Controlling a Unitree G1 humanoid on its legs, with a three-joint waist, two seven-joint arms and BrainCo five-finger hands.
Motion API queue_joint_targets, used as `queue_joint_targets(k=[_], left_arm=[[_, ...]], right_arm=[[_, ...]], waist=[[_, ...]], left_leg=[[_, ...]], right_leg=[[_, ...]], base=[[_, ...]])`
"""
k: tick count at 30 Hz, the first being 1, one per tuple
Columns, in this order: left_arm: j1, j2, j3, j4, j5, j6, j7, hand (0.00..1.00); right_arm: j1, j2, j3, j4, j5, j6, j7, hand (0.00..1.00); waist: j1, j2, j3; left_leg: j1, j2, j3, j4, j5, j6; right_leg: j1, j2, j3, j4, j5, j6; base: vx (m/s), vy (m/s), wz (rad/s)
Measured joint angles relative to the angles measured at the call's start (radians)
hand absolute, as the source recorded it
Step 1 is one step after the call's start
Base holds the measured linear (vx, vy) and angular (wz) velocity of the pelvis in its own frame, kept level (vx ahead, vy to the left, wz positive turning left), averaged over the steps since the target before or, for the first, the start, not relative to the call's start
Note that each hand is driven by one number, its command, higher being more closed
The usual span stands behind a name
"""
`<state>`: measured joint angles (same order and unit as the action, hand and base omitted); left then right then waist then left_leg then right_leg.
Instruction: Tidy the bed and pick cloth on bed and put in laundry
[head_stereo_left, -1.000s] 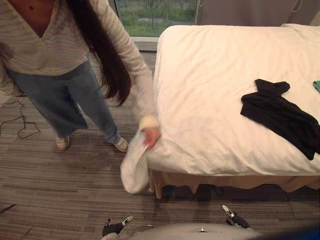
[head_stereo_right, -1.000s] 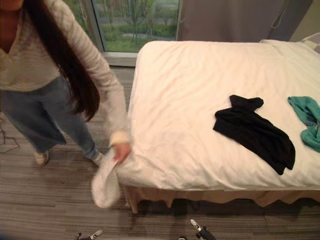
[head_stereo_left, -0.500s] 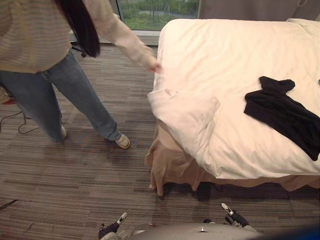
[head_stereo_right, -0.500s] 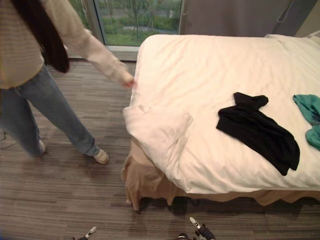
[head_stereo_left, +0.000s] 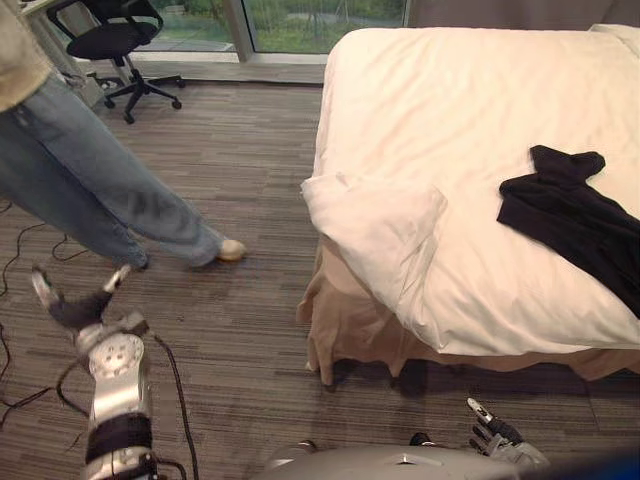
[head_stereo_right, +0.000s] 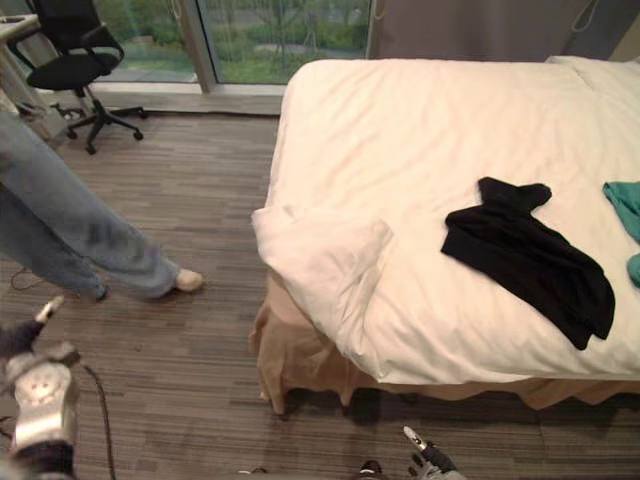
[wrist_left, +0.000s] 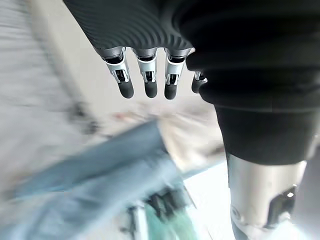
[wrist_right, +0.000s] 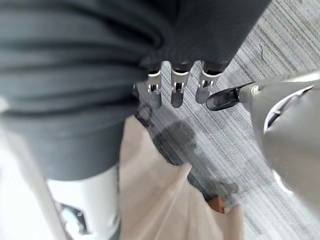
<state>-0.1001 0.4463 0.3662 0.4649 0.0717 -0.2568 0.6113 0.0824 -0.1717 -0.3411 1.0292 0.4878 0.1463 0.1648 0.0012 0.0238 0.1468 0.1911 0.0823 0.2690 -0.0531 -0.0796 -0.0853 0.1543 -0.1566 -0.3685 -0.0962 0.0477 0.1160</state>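
Note:
A bed (head_stereo_left: 450, 90) with a white duvet takes up the right half of both eye views. Its near left corner (head_stereo_left: 380, 215) lies folded back over the duvet, baring the beige bed skirt (head_stereo_left: 350, 330). A black cloth (head_stereo_left: 575, 215) lies crumpled on the bed's right side, and a teal cloth (head_stereo_right: 628, 205) lies at the far right edge. My left hand (head_stereo_left: 78, 312) is raised low at the left over the floor, open and holding nothing (wrist_left: 145, 80). My right hand (head_stereo_left: 495, 435) hangs open near the bed's foot, fingers straight above the carpet (wrist_right: 175, 90).
A person in blue jeans (head_stereo_left: 90, 190) walks across the striped carpet at the left, beyond my left hand. A black office chair (head_stereo_left: 115, 40) stands at the far left by the window.
The person has let go of the duvet corner, which lies folded back on the bed, and walked away to the left. My left arm has risen into view.

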Motion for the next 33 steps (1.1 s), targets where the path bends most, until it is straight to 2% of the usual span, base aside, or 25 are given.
queue_joint_targets(k=[2, 4, 6, 7, 10, 13, 15, 16, 18, 20, 22, 25, 26, 28, 29, 30, 31, 32, 33], left_arm=[[-0.068, 0.026, -0.016, 0.014, 0.080, -0.028, -0.004, 0.00], [-0.137, 0.085, -0.041, 0.026, 0.121, -0.043, -0.027, 0.00], [-0.231, 0.153, -0.115, 0.022, 0.178, -0.044, -0.086, 0.00], [-0.272, 0.169, -0.161, -0.008, 0.217, -0.036, -0.136, 0.00], [-0.299, 0.160, -0.234, -0.062, 0.272, -0.013, -0.189, 0.00], [-0.388, 0.123, -0.352, -0.068, 0.309, 0.037, -0.215, 0.00], [-0.429, 0.104, -0.407, -0.068, 0.317, 0.061, -0.211, 0.00], [-0.450, 0.096, -0.443, -0.068, 0.326, 0.085, -0.205, 0.00], [-0.495, 0.063, -0.498, -0.066, 0.335, 0.124, -0.189, 0.00], [-0.512, 0.035, -0.554, -0.048, 0.337, 0.162, -0.174, 0.00], [-0.546, 0.020, -0.624, -0.020, 0.350, 0.227, -0.173, 0.00], [-0.657, -0.014, -0.672, 0.007, 0.356, 0.291, -0.168, 0.00], [-0.717, -0.021, -0.702, 0.009, 0.363, 0.337, -0.168, 0.00], [-0.766, -0.030, -0.717, 0.015, 0.379, 0.387, -0.168, 0.00], [-0.804, -0.048, -0.721, 0.029, 0.382, 0.439, -0.168, 0.00], [-0.815, -0.053, -0.721, 0.035, 0.381, 0.461, -0.169, 0.00], [-0.835, -0.062, -0.721, 0.040, 0.378, 0.524, -0.168, 0.00], [-0.842, -0.068, -0.721, 0.041, 0.378, 0.551, -0.168, 0.00], [-0.859, -0.074, -0.720, 0.041, 0.378, 0.594, -0.168, 1.00]], right_arm=[[0.000, 0.000, -0.002, -0.006, -0.001, 0.003, 0.011, 0.00], [0.003, 0.003, -0.010, -0.007, -0.004, 0.003, 0.021, 0.00], [0.014, 0.004, -0.019, -0.008, -0.011, 0.001, 0.022, 0.00], [0.025, 0.006, -0.020, -0.008, -0.021, 0.000, 0.020, 0.00], [0.037, 0.007, -0.019, -0.007, -0.032, -0.001, 0.007, 0.00], [0.040, 0.015, -0.010, 0.014, -0.053, 0.000, -0.020, 0.00], [0.038, 0.017, -0.008, 0.017, -0.060, -0.003, -0.026, 0.00], [0.031, 0.016, -0.003, 0.014, -0.060, -0.014, -0.034, 0.00], [0.028, 0.014, 0.011, -0.014, -0.060, -0.037, -0.048, 0.00], [0.025, 0.013, 0.037, -0.040, -0.061, -0.047, -0.054, 0.00], [0.018, 0.015, 0.058, -0.097, -0.062, -0.062, -0.061, 0.00], [-0.006, 0.019, 0.076, -0.147, -0.062, -0.071, -0.069, 0.00], [-0.034, 0.039, 0.076, -0.184, -0.061, -0.087, -0.080, 0.00], [-0.072, 0.047, 0.078, -0.227, -0.060, -0.101, -0.090, 0.00], [-0.101, 0.064, 0.087, -0.267, -0.058, -0.120, -0.092, 0.00], [-0.111, 0.072, 0.093, -0.282, -0.057, -0.127, -0.094, 0.00], [-0.127, 0.087, 0.101, -0.310, -0.047, -0.140, -0.102, 0.00], [-0.130, 0.092, 0.102, -0.320, -0.042, -0.143, -0.105, 0.00], [-0.138, 0.094, 0.109, -0.330, -0.033, -0.148, -0.110, 0.00]], waist=[[-0.006, 0.003, 0.001], [-0.012, 0.005, 0.002], [-0.018, 0.013, 0.004], [-0.035, 0.019, 0.003], [-0.054, 0.044, 0.007], [-0.074, 0.055, 0.036], [-0.087, 0.057, 0.062], [-0.100, 0.063, 0.065], [-0.106, 0.076, 0.079], [-0.106, 0.076, 0.087], [-0.124, 0.074, 0.107], [-0.128, 0.068, 0.129], [-0.138, 0.062, 0.141], [-0.150, 0.057, 0.179], [-0.147, 0.048, 0.222], [-0.148, 0.046, 0.233], [-0.148, 0.040, 0.245], [-0.147, 0.040, 0.248], [-0.143, 0.039, 0.265]], left_leg=[[0.002, 0.003, 0.019, 0.001, -0.003, -0.003], [0.018, 0.007, 0.038, 0.004, -0.009, -0.005], [0.036, 0.006, 0.062, 0.015, -0.023, -0.001], [0.034, 0.005, 0.073, 0.047, -0.045, 0.005], [-0.009, 0.012, 0.082, 0.160, -0.093, 0.021], [-0.088, 0.003, 0.075, 0.292, -0.108, 0.040], [-0.100, -0.003, 0.076, 0.309, -0.115, 0.041], [-0.125, -0.006, 0.079, 0.306, -0.127, 0.037], [-0.162, -0.002, 0.102, 0.300, -0.162, 0.033], [-0.196, -0.007, 0.130, 0.311, -0.167, 0.030], [-0.218, -0.009, 0.164, 0.331, -0.180, 0.021], [-0.286, 0.003, 0.190, 0.389, -0.187, 0.016], [-0.345, 0.019, 0.212, 0.437, -0.187, 0.016], [-0.387, 0.044, 0.235, 0.481, -0.188, 0.015], [-0.416, 0.072, 0.261, 0.523, -0.191, 0.011], [-0.433, 0.082, 0.269, 0.540, -0.191, 0.011], [-0.486, 0.100, 0.276, 0.575, -0.191, 0.011], [-0.508, 0.108, 0.277, 0.587, -0.191, 0.011], [-0.532, 0.121, 0.278, 0.604, -0.191, 0.011]], right_leg=[[-0.005, 0.003, 0.012, 0.000, 0.002, -0.003], [-0.005, 0.009, 0.038, 0.000, 0.008, -0.011], [0.002, 0.008, 0.060, 0.000, 0.011, -0.014], [0.008, 0.004, 0.075, 0.001, 0.011, -0.014], [-0.019, -0.012, 0.108, 0.045, -0.004, -0.014], [-0.151, -0.063, 0.153, 0.263, -0.098, -0.011], [-0.199, -0.080, 0.170, 0.347, -0.140, -0.012], [-0.255, -0.088, 0.182, 0.400, -0.166, -0.004], [-0.351, -0.093, 0.210, 0.487, -0.205, 0.003], [-0.421, -0.106, 0.247, 0.544, -0.230, 0.007], [-0.484, -0.115, 0.278, 0.607, -0.250, 0.004], [-0.563, -0.120, 0.300, 0.660, -0.256, -0.004], [-0.618, -0.119, 0.304, 0.676, -0.251, -0.012], [-0.646, -0.111, 0.305, 0.681, -0.242, -0.025], [-0.667, -0.096, 0.312, 0.683, -0.234, -0.037], [-0.679, -0.092, 0.312, 0.684, -0.231, -0.039], [-0.724, -0.084, 0.312, 0.687, -0.227, -0.044], [-0.742, -0.080, 0.312, 0.688, -0.223, -0.047], [-0.759, -0.070, 0.312, 0.688, -0.213, -0.055]], base=[[0.01, -0.012, -0.25], [0.01, -0.013, -0.39], [-0.02, -0.002, -0.38], [-0.02, 0.008, -0.27], [-0.03, 0.021, -0.30], [-0.06, 0.011, -0.15], [-0.10, -0.018, -0.06], [-0.11, -0.026, -0.06], [-0.15, -0.043, -0.16], [-0.12, -0.064, -0.31], [-0.03, -0.045, -0.36], [0.01, -0.045, -0.09], [0.02, -0.051, 0.05], [0.00, -0.039, -0.02], [-0.04, -0.038, -0.15], [-0.06, -0.059, -0.18], [-0.04, -0.050, -0.05], [-0.04, -0.050, -0.05], [-0.02, -0.045, -0.07]])
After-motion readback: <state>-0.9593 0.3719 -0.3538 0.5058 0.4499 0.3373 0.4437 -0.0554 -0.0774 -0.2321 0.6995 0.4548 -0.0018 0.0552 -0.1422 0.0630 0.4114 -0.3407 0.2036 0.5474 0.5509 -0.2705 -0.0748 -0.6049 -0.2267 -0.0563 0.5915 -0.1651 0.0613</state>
